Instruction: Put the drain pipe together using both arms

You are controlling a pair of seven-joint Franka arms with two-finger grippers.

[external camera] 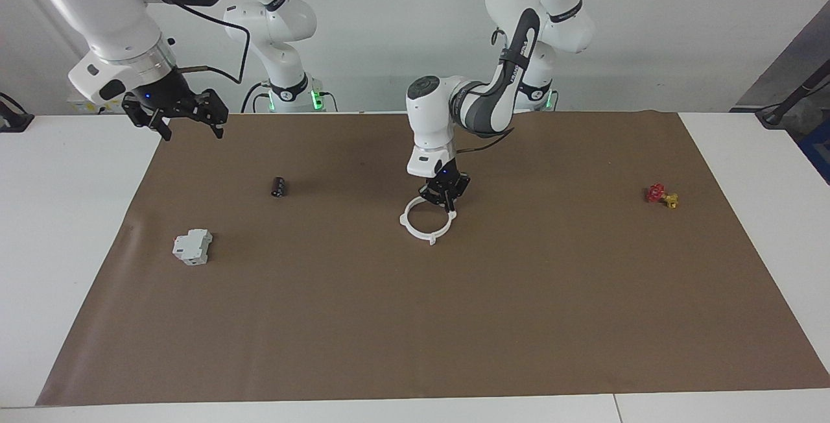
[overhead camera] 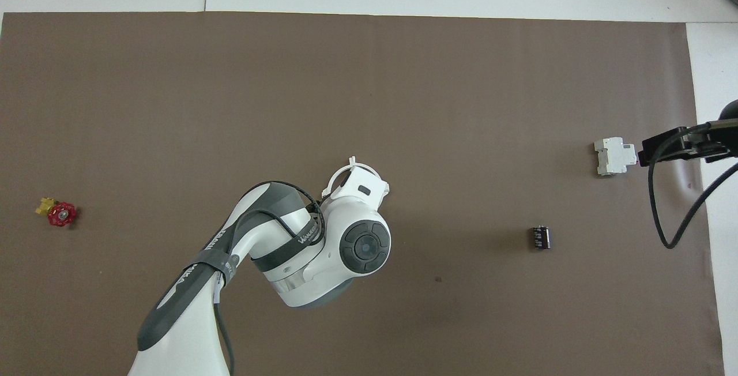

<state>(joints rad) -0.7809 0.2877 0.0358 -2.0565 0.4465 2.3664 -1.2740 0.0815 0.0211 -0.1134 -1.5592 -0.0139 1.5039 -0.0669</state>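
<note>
Facing view: my left gripper (external camera: pixel 447 201) sits low at the drain pipe (external camera: pixel 425 223), mid-mat, on its robot-side rim; can't tell if the fingers pinch it. My right gripper (external camera: pixel 185 121) waits w/ fingers spread over the mat's (external camera: pixel 415 319) edge, right arm's end.

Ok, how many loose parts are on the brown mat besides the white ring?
3: a black cylinder and a grey-white block, farther from the robots, toward the right arm's end; a red-and-yellow valve toward the left arm's end. The left arm may hide more.
</note>
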